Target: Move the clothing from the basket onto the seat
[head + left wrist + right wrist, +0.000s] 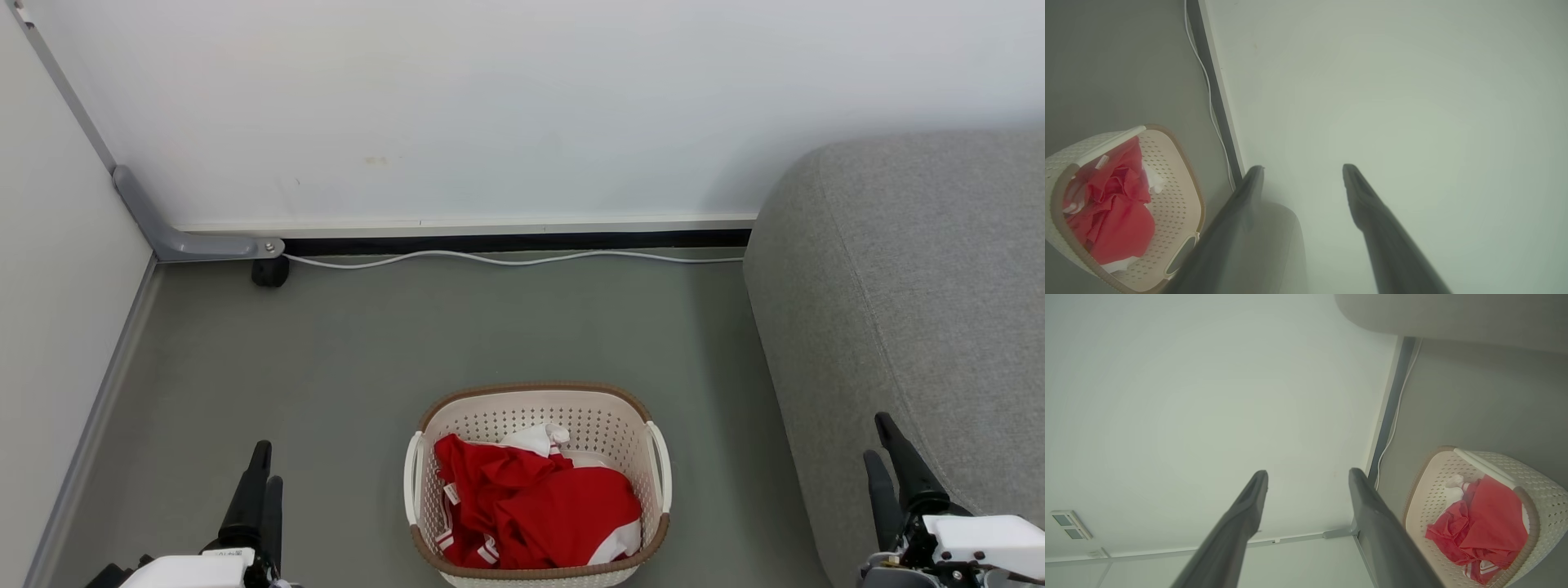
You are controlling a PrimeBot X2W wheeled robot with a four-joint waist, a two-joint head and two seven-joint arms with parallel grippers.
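Left pincer [268, 465]: low at the lower left of the head view, over bare floor [326, 359], fingers pointing up and leaning a little toward the basket [531, 387]. It's released. In the left wrist view its two fingers stand well apart with nothing between them.

Right pincer [876, 437]: low at the lower right, fingers up and leaning slightly inward, overlapping the rounded front edge of the seat [914, 310] in the head view. Also released, with the same wide gap in the right wrist view and nothing held. Neither pincer touches the basket.

The basket stands on the floor between your two pincers, at bottom centre, upright. The clothing [539, 506] is all inside it: a crumpled red heap with white trim, a white bit toward the far wall and striped cuffs at the near left. Nothing hangs over the rim.

Edges: the seat takes up the right side, and its curved edge runs from the wall [490, 106] down to the lower right. A strip of floor separates it from the basket's right handle [663, 465]. Left of the basket you have wide open floor up to the side panel [49, 245]. Beyond the basket the floor is open up to the skirting, where a white cable [506, 260] lies along the wall and a black caster [269, 272] sits under a grey bracket [196, 243] in the far left corner.
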